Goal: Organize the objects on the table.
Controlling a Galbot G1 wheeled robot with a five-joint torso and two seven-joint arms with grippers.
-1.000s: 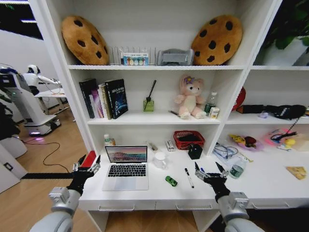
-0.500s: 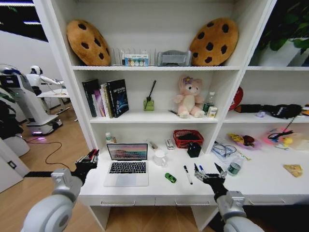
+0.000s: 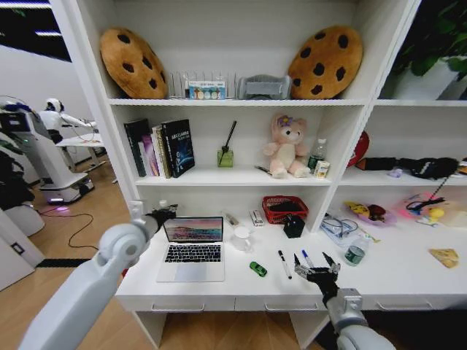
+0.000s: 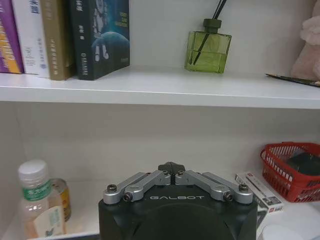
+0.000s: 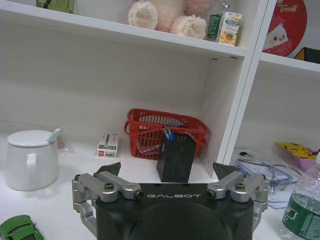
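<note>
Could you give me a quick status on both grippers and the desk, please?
Left gripper raised beside the laptop, shut, empty. Right gripper open above the desk front edge. Toy car, pens untouched.

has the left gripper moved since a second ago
Yes. The left gripper has gone from beside the laptop's front left corner up and inward to its screen's left edge, by the bottle.

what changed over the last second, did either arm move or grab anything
The left tool rose from the desk's left front edge toward the small bottle behind the laptop, fingers closing, empty. The right tool stays open above the desk front. The toy car and pens haven't moved.
</note>
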